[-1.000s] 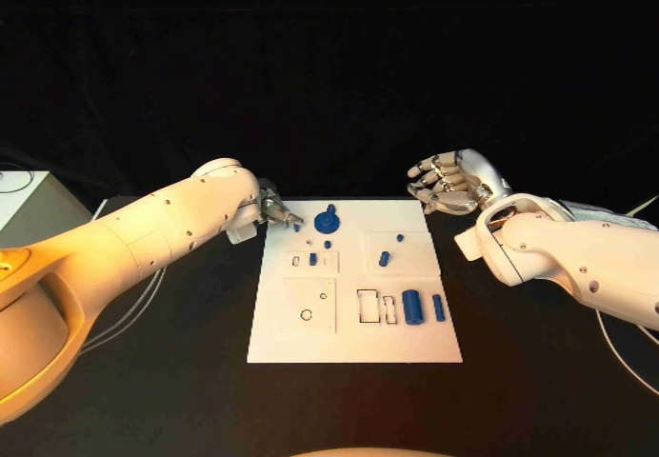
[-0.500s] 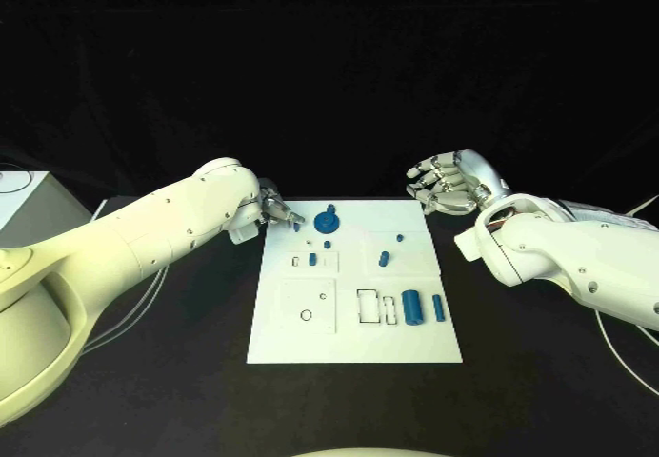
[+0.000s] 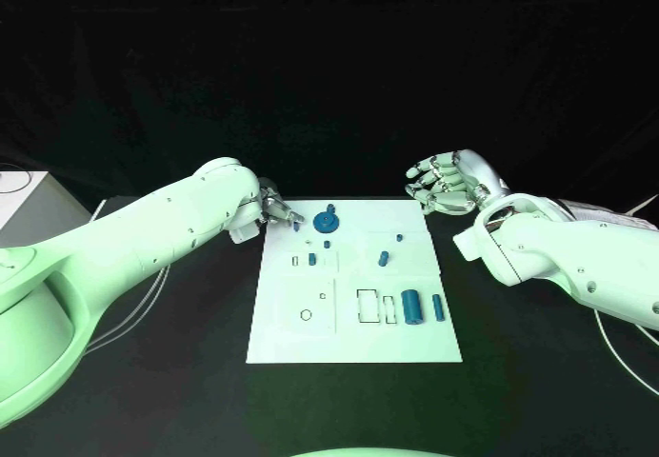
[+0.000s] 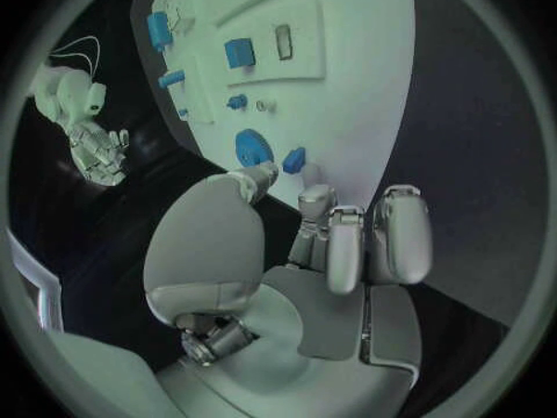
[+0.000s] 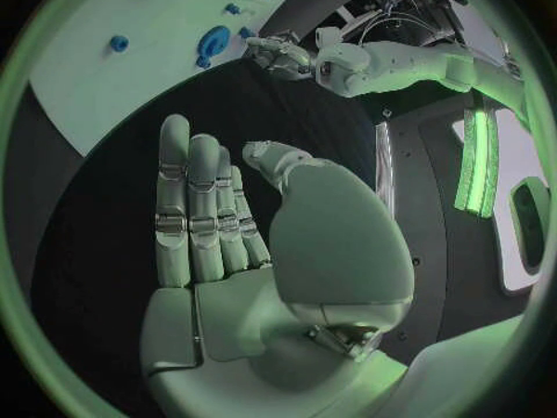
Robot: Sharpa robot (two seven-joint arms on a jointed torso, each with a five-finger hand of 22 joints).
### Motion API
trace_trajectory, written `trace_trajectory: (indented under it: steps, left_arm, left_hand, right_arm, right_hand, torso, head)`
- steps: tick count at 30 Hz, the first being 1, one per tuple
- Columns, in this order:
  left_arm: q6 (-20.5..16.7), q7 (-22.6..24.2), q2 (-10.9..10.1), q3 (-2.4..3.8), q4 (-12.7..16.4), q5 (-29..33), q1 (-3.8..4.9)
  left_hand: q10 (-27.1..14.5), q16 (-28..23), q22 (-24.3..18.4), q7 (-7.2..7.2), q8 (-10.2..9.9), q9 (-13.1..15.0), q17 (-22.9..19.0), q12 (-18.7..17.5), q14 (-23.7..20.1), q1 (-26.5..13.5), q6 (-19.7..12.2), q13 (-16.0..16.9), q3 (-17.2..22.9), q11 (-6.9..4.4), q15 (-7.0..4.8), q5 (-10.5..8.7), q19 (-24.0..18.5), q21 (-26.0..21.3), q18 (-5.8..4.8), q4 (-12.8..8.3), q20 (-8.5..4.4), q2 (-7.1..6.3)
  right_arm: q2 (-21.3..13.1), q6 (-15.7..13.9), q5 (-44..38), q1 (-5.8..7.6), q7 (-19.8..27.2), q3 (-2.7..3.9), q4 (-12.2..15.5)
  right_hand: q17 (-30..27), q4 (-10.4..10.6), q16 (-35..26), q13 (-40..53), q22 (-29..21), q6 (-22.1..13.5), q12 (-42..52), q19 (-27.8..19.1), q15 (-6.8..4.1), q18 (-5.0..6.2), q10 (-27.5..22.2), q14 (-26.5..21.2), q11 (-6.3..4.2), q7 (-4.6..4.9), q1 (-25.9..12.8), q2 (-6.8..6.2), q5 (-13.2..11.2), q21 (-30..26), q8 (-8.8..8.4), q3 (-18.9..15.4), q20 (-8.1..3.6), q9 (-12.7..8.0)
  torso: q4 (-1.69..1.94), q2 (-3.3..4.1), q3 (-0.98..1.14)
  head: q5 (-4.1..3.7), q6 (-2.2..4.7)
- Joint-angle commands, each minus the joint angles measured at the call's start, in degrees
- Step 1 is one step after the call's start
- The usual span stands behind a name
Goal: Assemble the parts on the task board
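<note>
The white task board (image 3: pixel 354 333) lies mid-table. On it are a round blue disc (image 3: pixel 326 224), several small blue pieces such as one (image 3: pixel 385 257) mid-board, and two blue cylinders (image 3: pixel 412 307) near the right edge. My left hand (image 3: pixel 279 213) hovers at the board's far left corner, beside a small blue piece (image 3: pixel 295 228). In the left wrist view its fingers (image 4: pixel 348 241) are curled in with nothing in them, and the thumb points at the disc (image 4: pixel 253 147). My right hand (image 3: pixel 447 184) is raised off the far right corner, fingers (image 5: pixel 198 204) straight, holding nothing.
A white box (image 3: pixel 28 205) stands at the table's left edge with a cable (image 3: pixel 11 178) above it. Black tabletop surrounds the board. The right wrist view shows the board (image 5: pixel 93 84) and my left hand (image 5: pixel 278 54) beyond the open palm.
</note>
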Motion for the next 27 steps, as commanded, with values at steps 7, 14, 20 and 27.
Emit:
trace_trajectory:
  steps: [7, 14, 20, 27]
  left_arm:
    - [-0.3, 0.8, 0.4, 0.03, -0.4, 0.9, 0.09]
    - [0.1, 1.2, 0.6, 0.02, -0.6, 1.4, 0.08]
    - [0.6, 1.4, 0.7, 0.0, -0.6, 1.7, 0.08]
    - [0.7, 1.7, 0.6, -0.01, -0.5, 2.3, 0.07]
  left_hand:
    - [-0.6, -0.1, 0.0, -0.07, 0.4, 0.9, 14.4, -0.3, 5.8, 1.5, -0.6, 0.1, 2.4, 0.01, -0.24, -0.11, -0.5, -0.3, -0.3, -0.1, -0.11, 0.23]
    - [-0.9, -0.1, 0.0, -0.24, 0.5, 2.2, 14.3, -0.6, 5.8, 4.9, -1.0, 0.2, 6.7, -0.16, -0.4, -0.14, -0.6, -0.3, -0.29, -0.5, -0.22, 0.26]
    - [-0.9, -0.1, 0.0, -0.3, 0.6, 2.8, 14.4, -0.7, 5.8, 6.4, -1.0, 0.4, 8.4, -0.21, -0.43, -0.14, -0.6, -0.3, -0.29, -0.8, -0.24, 0.06]
    - [-1.2, 0.0, 0.0, -0.49, 0.6, 3.6, 14.6, -1.1, 5.9, 8.8, -1.3, 0.3, 12.1, -0.38, -0.58, -0.11, -0.7, -0.3, -0.28, -2.0, -0.32, 0.39]
  right_arm:
    - [0.1, 0.8, -0.9, -0.02, 0.0, 0.01, 0.1]
    - [0.1, 0.8, -1.0, -0.02, -0.1, 0.01, 0.1]
    - [0.2, 0.9, -1.0, -0.02, -0.1, 0.01, 0.1]
    - [0.2, 0.9, -1.0, -0.03, -0.1, 0.01, 0.1]
  right_hand:
    - [0.1, 0.1, -0.3, -0.1, -0.1, -0.2, -0.3, 0.5, -0.04, 0.13, 0.3, 0.3, 0.11, 0.36, -0.4, -0.01, 0.3, -0.2, -0.26, -0.2, -0.06, -0.1]
    - [0.1, 0.1, -0.3, -0.1, -0.1, -0.2, -0.3, 0.5, -0.04, 0.13, 0.3, 0.3, 0.11, 0.36, -0.4, -0.01, 0.3, -0.2, -0.26, -0.2, -0.06, -0.1]
    - [0.1, 0.1, -0.3, -0.1, -0.1, -0.2, -0.3, 0.5, -0.04, 0.13, 0.3, 0.3, 0.11, 0.36, -0.4, -0.01, 0.3, -0.2, -0.26, -0.2, -0.06, -0.1]
    - [0.2, 0.2, -0.4, -0.2, -0.2, -0.2, -0.4, 0.5, -0.04, 0.13, 0.4, 0.3, 0.11, 0.35, -0.5, -0.03, 0.4, -0.3, -0.31, -0.2, -0.04, -0.1]
  torso:
    - [0.02, -0.01, 0.0]
    - [0.06, -0.01, 0.0]
    - [0.04, 0.01, 0.0]
    - [0.05, -0.01, 0.0]
  head:
    - [-0.21, 0.01]
    - [-0.24, -0.07]
    - [-0.25, -0.09]
    - [-0.27, -0.18]
